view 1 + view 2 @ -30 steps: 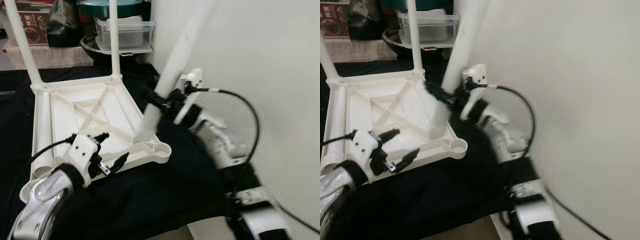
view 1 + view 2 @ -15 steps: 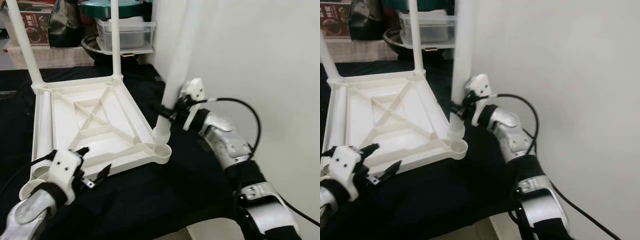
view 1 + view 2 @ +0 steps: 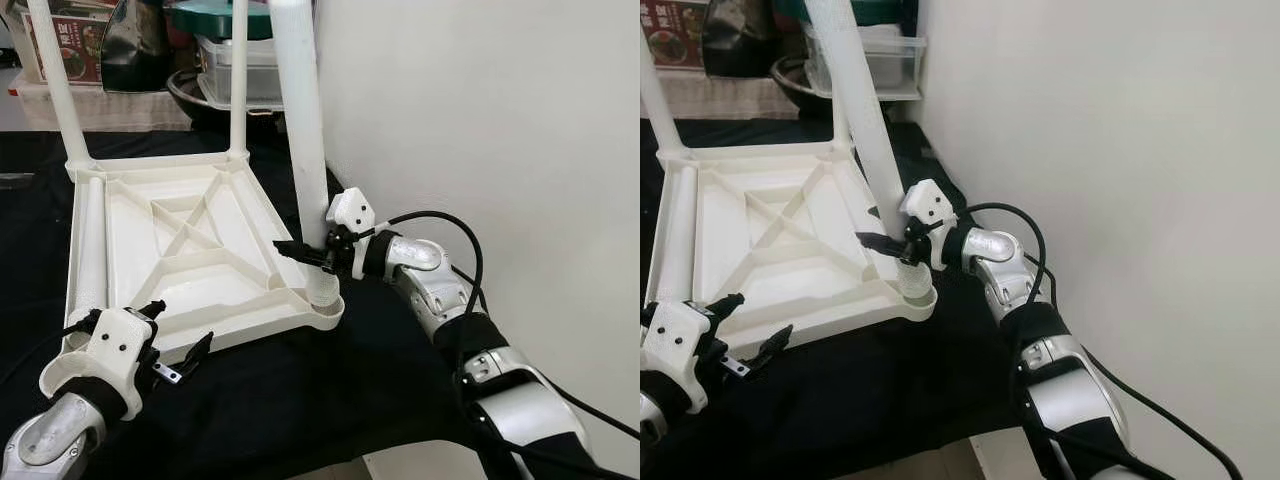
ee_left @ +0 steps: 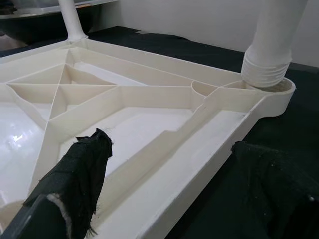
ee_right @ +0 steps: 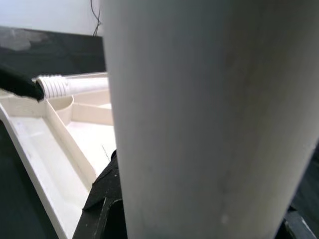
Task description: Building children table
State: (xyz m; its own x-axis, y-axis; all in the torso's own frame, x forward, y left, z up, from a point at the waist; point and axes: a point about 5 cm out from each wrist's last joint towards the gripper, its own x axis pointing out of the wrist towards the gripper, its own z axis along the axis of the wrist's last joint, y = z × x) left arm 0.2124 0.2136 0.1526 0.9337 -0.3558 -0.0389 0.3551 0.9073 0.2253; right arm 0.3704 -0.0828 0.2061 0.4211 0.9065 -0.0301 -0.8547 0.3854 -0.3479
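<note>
My right hand pinches the white table leg low down, its threaded end standing in the near corner socket of the upturned tabletop, which lies on the black-covered bench. My left hand hovers spread, holding nothing, just at the tabletop's near edge.
</note>
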